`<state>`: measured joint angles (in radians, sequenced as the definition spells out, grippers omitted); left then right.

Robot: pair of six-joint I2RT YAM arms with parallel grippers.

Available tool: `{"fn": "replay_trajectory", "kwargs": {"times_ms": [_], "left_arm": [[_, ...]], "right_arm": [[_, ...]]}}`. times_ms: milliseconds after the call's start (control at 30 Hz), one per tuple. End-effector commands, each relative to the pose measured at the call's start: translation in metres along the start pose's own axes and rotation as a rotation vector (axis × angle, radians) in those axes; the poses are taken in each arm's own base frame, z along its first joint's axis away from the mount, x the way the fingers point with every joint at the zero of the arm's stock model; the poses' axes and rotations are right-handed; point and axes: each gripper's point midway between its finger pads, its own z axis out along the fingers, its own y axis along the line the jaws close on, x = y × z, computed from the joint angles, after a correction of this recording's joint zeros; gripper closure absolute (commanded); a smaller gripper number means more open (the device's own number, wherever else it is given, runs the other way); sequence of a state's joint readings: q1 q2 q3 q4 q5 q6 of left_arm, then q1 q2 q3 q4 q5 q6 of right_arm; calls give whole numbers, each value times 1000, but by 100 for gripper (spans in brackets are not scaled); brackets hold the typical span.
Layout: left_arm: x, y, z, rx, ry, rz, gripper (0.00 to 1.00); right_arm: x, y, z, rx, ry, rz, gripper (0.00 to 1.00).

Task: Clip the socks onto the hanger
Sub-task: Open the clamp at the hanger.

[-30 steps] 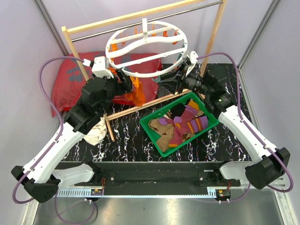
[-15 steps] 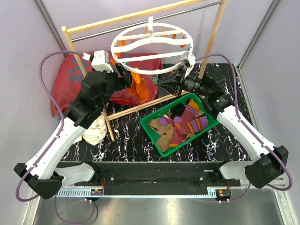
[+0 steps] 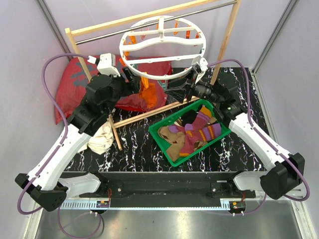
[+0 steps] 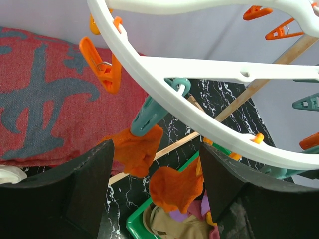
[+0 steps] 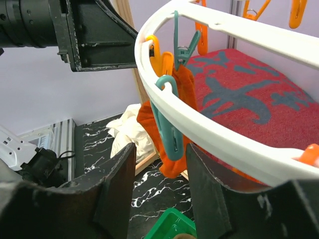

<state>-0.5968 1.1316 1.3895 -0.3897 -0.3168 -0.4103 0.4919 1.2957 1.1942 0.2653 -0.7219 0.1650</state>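
The white ring hanger [image 3: 162, 42] hangs from the rack, its orange and teal clips dangling. An orange sock [image 3: 147, 92] hangs under its near-left rim, pinched in a teal clip [image 5: 167, 129]. My left gripper [image 3: 130, 79] is open beside that rim; in its wrist view the hanger [image 4: 164, 94] crosses above the empty left gripper [image 4: 154, 149], with the orange sock [image 4: 134, 152] beyond it. My right gripper [image 3: 177, 93] is open, and the right gripper [image 5: 160, 147] sits level with the teal clip and the orange sock [image 5: 177, 114]. Purple striped socks [image 3: 202, 132] and tan socks [image 3: 174, 144] lie in the green bin [image 3: 164, 139].
The wooden-post rack with its metal bar [image 3: 149, 25] spans the back, and its wooden foot [image 3: 149, 113] crosses the black marble table. A red patterned cushion [image 3: 75, 87] lies back left. A white cloth [image 3: 102, 139] sits beside the left arm.
The hanger ring has swung up and to the right and now hangs more level. My left arm has stayed near its rim. The right gripper has stayed in place under the ring.
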Motion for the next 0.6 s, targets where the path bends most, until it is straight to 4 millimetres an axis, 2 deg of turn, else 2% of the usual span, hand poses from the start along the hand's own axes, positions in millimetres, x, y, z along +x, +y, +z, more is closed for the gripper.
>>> {"fn": "replay_trajectory", "kwargs": {"times_ms": [0,333,567], "left_arm": [[-28,-10,-9,44,-57,-11,27],[-26,-11,-4,42,-42,-5,27],[-22,-14,-2,55,-28,-15,27]], "right_arm": [[-21,10,8,-72,-63,-71,46],[-9,-2,17,-67,-60,-60,47],[-16,-7,18,-19,-132,-79,43]]}}
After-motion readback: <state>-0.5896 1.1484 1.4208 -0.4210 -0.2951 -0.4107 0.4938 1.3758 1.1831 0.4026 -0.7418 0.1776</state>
